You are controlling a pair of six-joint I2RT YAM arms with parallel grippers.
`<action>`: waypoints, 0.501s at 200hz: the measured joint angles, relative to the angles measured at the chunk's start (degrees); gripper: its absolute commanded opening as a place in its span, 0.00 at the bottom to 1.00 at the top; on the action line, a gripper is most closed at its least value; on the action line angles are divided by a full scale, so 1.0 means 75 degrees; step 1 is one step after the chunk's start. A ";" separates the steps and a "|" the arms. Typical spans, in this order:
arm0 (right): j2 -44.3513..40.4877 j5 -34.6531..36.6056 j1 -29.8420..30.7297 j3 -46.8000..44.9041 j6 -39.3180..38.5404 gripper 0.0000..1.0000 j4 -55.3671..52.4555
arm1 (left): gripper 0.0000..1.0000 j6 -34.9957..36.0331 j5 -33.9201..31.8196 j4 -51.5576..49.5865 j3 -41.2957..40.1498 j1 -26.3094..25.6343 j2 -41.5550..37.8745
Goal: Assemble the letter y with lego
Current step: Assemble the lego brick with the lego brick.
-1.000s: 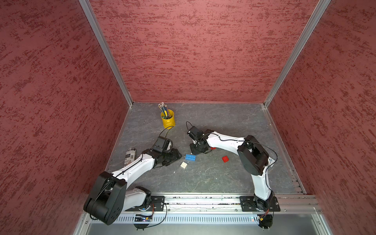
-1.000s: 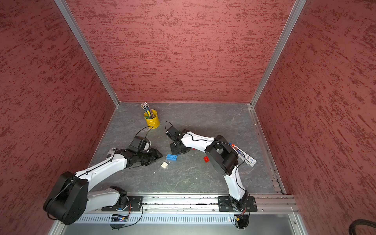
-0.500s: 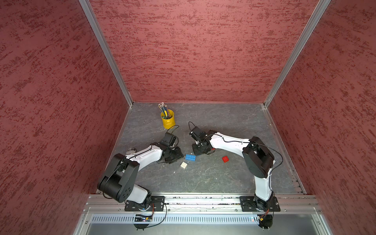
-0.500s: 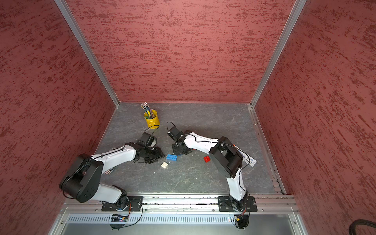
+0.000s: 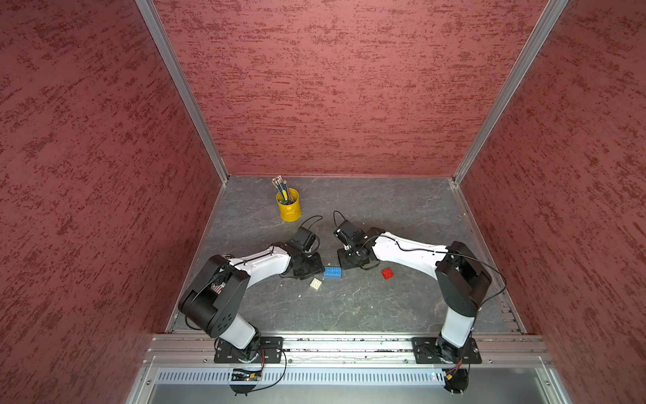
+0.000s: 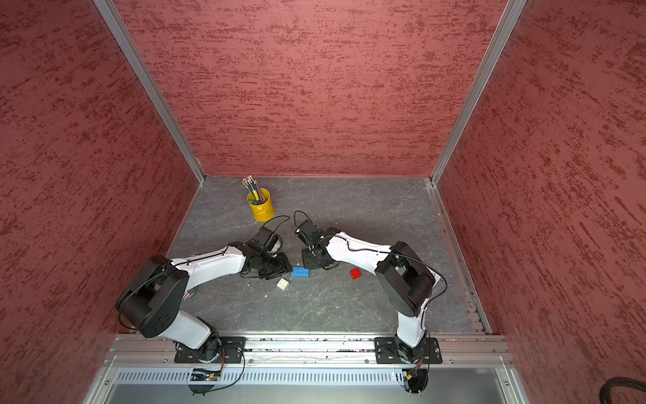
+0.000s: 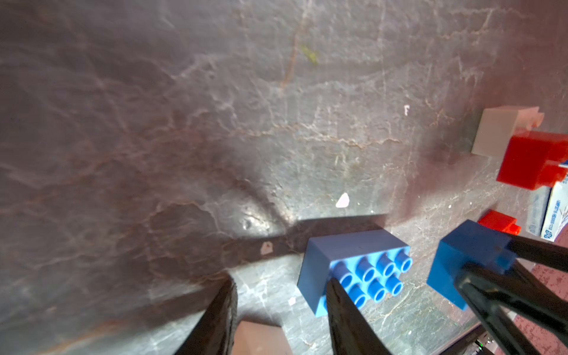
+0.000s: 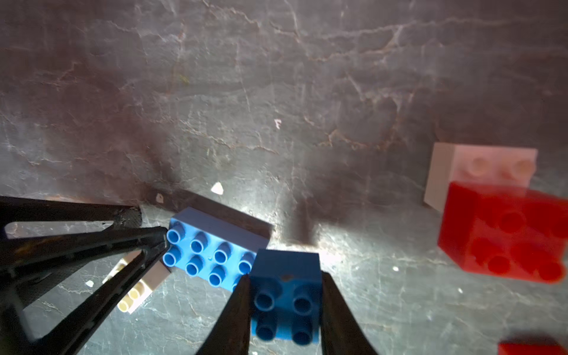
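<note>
blue marks the spot where both arms meet. the long blue studded plastic brick (image 5: 332, 271) (image 6: 300, 272) lies flat and studs up on the grey marbled bench (image 5: 349, 307), between the two hands in both top views. the left hand (image 7: 281, 278) stands released, its black fingers (image 7: 344, 307) apart and gripping nothing. one fingertip touches the stud end of the long brick. a white square plastic brick (image 5: 316, 283) lies loose on the bench just beside that hand, on the side nearer the arm bases.

the right hand (image 8: 285, 278) is clenched on a small blue square brick (image 8: 285, 304), whose studs face its wrist camera. it holds the brick just beside the other end of the long brick; whether the two touch cannot be told. a red square brick (image 5: 387, 273) lies alone on the bench near the right arm.

in the right wrist view a second red brick (image 8: 507, 236) sits against a second white brick (image 8: 479, 172); whether they are joined cannot be told. a yellow metal cup (image 5: 288, 210) holding pencils (image 5: 281, 185) stands upright farther back, well apart from the bricks.
</note>
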 measured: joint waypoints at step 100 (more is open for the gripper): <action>-0.0213 -0.0664 -0.0009 -0.0391 0.0682 0.21 0.0434 | 0.51 0.0122 0.0207 -0.0052 -0.0294 0.0038 -0.0393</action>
